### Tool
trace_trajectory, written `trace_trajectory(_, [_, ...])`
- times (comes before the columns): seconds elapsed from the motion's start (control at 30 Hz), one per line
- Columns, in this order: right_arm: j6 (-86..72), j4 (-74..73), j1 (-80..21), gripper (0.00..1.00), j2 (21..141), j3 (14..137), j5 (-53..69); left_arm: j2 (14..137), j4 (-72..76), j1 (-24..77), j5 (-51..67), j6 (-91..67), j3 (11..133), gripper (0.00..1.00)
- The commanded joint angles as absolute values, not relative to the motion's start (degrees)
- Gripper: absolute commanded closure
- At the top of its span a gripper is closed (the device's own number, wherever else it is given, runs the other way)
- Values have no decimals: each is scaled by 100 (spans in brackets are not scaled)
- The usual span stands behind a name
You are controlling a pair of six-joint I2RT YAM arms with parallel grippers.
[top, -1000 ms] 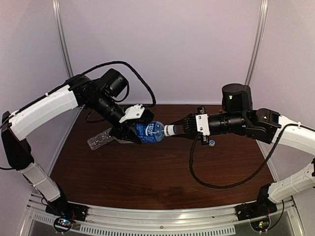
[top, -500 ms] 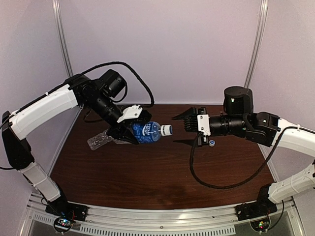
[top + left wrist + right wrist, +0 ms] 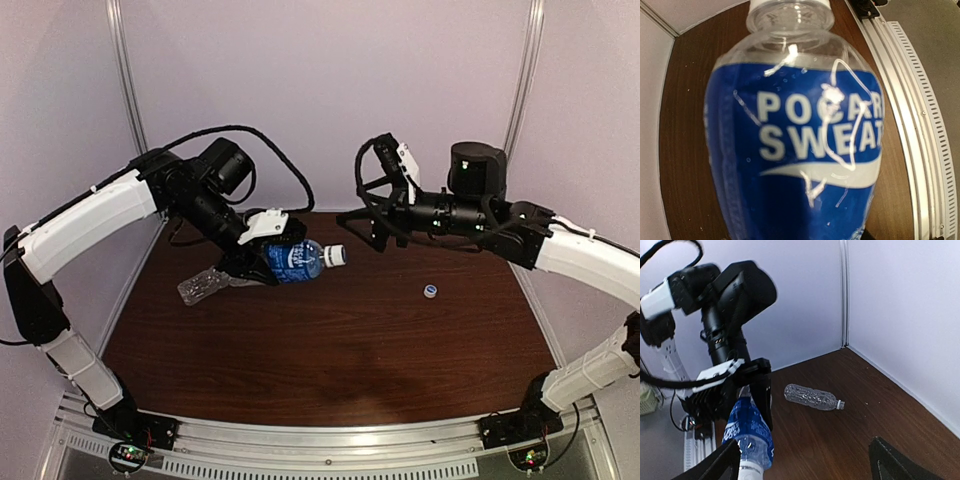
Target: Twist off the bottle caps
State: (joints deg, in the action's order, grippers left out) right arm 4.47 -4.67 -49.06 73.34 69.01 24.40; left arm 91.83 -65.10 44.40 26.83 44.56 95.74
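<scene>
Black fingers of the left gripper (image 3: 258, 262) are clenched on the small clear crinkled plastic bottle with a blue label (image 3: 293, 260), holding it by its body, lifted off the table and lying roughly level with its neck pointing toward the right arm. In the left wrist view the label fills the middle and lower part of the picture, with white lettering reading POCARI SWEAT. A tiny round white plastic screw cap (image 3: 338, 256) sits on that bottle's neck. Facing it from the right and well apart from it, the right gripper (image 3: 805, 450) is raised above the table with its jaws spread wide and nothing between them; its wrist view shows the two dark fingertips at the bottom corners and the capped neck low on the left between them. A second tiny round white cap with a bluish tint (image 3: 430, 291) lies loose on the dark brown wooden table (image 3: 330, 350), below the right arm. The unlabelled clear crinkled plastic bottle (image 3: 204, 285) lies on its side on the table, just behind and to the left of the left gripper, near the left edge.
</scene>
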Motion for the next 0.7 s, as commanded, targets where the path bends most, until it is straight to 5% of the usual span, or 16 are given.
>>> trace_trajectory(0.0, [-2610, -355, -4480, 11, 7886, 7350, 3417, 9110, -5976, 4424, 2183, 4040, 9830, 61])
trace_trajectory(0.53, [-3664, -267, -4446, 33, 8086, 6936, 4272, 8946, -5695, 4424, 1908, 3920, 9693, 60])
trace_trajectory(0.67, [-3639, -266, -4447, 47, 8146, 6992, 4311, 8920, -5704, 4429, 1908, 3929, 9656, 60])
